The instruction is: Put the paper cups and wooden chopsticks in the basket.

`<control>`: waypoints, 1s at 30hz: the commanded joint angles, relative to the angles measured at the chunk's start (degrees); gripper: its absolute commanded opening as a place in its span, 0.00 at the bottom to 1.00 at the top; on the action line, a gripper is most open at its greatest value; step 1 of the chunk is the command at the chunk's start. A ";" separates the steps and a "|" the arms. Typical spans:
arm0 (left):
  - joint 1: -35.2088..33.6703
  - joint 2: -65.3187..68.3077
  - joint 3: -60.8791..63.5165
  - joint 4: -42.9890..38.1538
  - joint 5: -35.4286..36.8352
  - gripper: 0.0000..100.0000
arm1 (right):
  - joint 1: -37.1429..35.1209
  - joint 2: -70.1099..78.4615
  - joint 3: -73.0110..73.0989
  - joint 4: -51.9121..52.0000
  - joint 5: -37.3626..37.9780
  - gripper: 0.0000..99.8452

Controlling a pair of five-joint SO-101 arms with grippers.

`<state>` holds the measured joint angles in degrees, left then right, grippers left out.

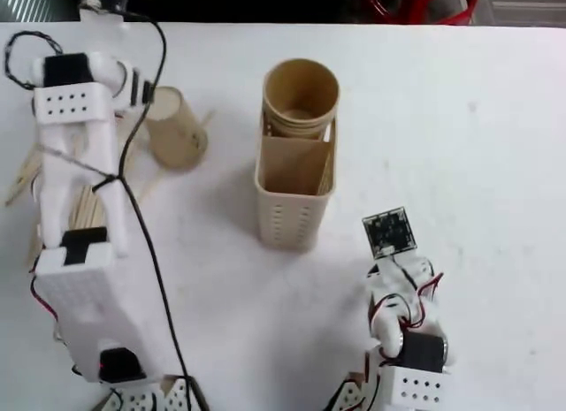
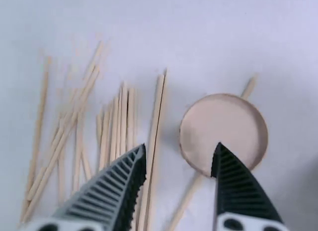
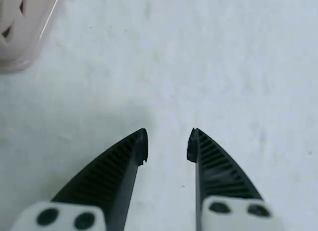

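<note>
A stack of paper cups (image 1: 301, 95) stands in the far end of the basket (image 1: 292, 218). 1 more cup, the upturned cup (image 1: 177, 133), stands upside down on the counter (image 1: 478, 119) left of the basket as the high view shows it. The wooden chopsticks (image 2: 115, 134) lie scattered beyond it, farther from the basket, under the left arm. The left gripper (image 2: 180, 154) hovers over the upturned cup and the sticks, fingers spread, holding nothing. The right gripper (image 3: 167, 141) hangs above bare counter near the basket's front right corner, fingers parted, holding nothing.

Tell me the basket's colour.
Cream basket, with small round holes dotted over its wall; the high view shows it best.
</note>
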<state>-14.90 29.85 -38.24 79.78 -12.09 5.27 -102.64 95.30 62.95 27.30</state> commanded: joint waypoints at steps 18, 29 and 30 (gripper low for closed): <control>-13.67 0.57 -3.34 18.64 -16.00 0.22 | 0.31 -0.48 -0.18 -1.10 -0.53 0.14; -14.90 -17.98 -7.30 21.98 -16.53 0.19 | 0.04 -0.48 -0.18 -1.10 -0.53 0.14; -12.79 -19.65 -7.12 21.45 -14.86 0.21 | 0.04 -0.48 -0.18 -1.10 -0.53 0.14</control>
<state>-31.78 18.15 -42.37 101.85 -30.11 5.27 -102.64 95.30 62.95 27.30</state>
